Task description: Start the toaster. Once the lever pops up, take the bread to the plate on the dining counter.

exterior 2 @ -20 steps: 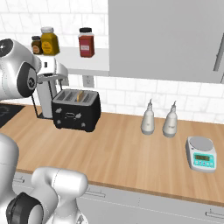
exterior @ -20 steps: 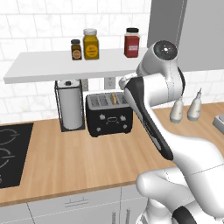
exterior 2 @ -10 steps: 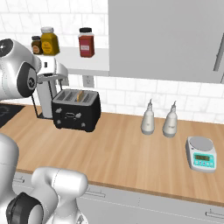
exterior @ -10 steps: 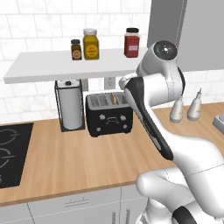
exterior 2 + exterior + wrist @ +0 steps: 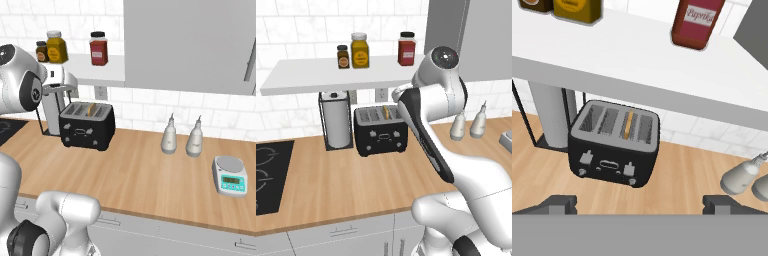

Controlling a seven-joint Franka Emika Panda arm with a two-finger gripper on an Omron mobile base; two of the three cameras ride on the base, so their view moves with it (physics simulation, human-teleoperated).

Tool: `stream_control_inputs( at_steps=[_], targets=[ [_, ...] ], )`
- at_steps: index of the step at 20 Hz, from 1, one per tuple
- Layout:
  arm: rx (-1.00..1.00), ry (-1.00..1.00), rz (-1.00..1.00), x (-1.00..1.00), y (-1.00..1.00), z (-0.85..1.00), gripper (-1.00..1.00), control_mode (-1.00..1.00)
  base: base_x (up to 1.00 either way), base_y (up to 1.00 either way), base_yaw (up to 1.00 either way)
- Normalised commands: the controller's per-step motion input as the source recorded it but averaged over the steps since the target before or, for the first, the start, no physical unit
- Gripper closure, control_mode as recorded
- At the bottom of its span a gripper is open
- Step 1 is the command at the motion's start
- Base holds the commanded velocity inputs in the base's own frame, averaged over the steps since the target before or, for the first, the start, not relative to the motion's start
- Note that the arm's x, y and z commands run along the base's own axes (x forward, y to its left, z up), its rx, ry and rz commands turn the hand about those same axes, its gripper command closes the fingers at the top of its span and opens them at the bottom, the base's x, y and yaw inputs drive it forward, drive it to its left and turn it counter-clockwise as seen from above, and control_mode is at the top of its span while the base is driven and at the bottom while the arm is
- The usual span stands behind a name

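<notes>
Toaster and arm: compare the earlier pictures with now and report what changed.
Nothing has visibly changed. The arm holds the same pose, the pincer stays open and empty short of the toaster, and the bread still sits in its slot, as before.

Wood counter [image 5: 346, 185] carries toaster [image 5: 380, 131] and paper-towel holder [image 5: 337, 122] at back edge, two shakers [image 5: 181, 138], scale [image 5: 229, 175] toward right end.
</notes>
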Motion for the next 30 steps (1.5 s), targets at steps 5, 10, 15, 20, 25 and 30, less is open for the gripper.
stream_control_inputs(
  at_steps=[5,10,15,20,25,30],
  targets=[
    [0.0,0.0,0.0,0.0,0.0,0.0,-1.0,-1.0,0.0,0.0,0.0],
    [0.0,0.0,0.0,0.0,0.0,0.0,-1.0,-1.0,0.0,0.0,0.0],
    [0.0,0.0,0.0,-0.06,0.0,0.0,-1.0,-1.0,0.0,0.0,0.0],
    [0.0,0.0,0.0,-0.37,0.0,-0.07,-1.0,-1.0,0.0,0.0,0.0],
    [0.04,0.01,0.0,-0.33,0.0,-0.14,-1.0,-1.0,0.0,0.0,0.0],
    [0.07,0.01,0.0,-0.14,0.0,-0.21,-1.0,-1.0,0.0,0.0,0.0]
  ],
)
